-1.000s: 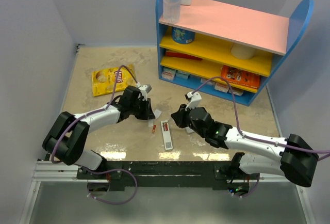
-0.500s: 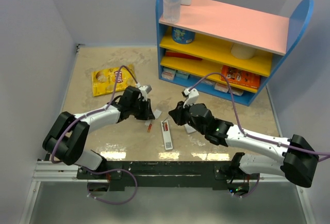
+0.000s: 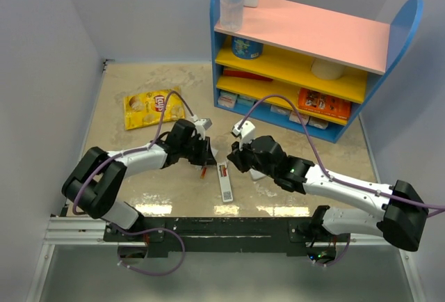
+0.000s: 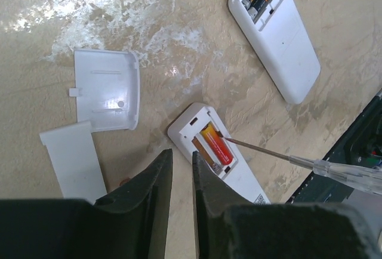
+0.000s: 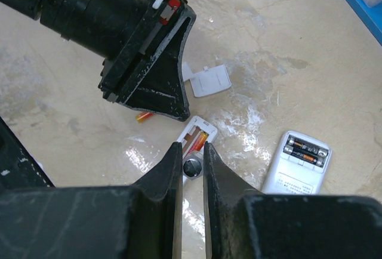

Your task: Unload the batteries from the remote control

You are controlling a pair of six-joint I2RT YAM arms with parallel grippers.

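Surface: mottled beige tabletop point(image 3: 132, 170), glossy in patches, blue shelf unit point(image 3: 306, 58) at the far side
Loose battery: one red-orange cell point(image 5: 142, 117) lies on the table, partly hidden under the left arm
Left gripper point(image 4: 179, 178): fingers nearly together with a thin gap, holding nothing, poised just beside the open slot
Remote control point(image 3: 224, 180): lies back-up between the two arms, cover off
Battery in slot point(image 4: 216, 144): one red-orange cell seated in the compartment, the bay beside it looks empty
Pick tool point(image 4: 286, 157): thin stick, tip touching the seated cell's end
Right gripper point(image 5: 191, 157): fingers almost closed over the slot end; whether they pinch the stick, cannot tell
Step in hand: judged as prying out the second cell
Next move: lever the end up, then grasp
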